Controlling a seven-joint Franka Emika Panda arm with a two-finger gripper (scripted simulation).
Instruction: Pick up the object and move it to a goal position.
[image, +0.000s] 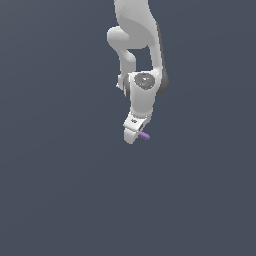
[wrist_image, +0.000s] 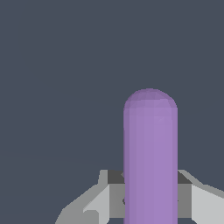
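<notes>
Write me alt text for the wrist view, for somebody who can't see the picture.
A light-purple rod with a rounded end fills the middle of the view, held between the two grey fingers of the gripper, one on each side of it. Behind it there is only a plain dark blue-grey background.

The stick (image: 145, 136) is plain light purple, the arm (image: 142, 97) white, and the fingers (wrist_image: 203, 203) pale grey.
</notes>
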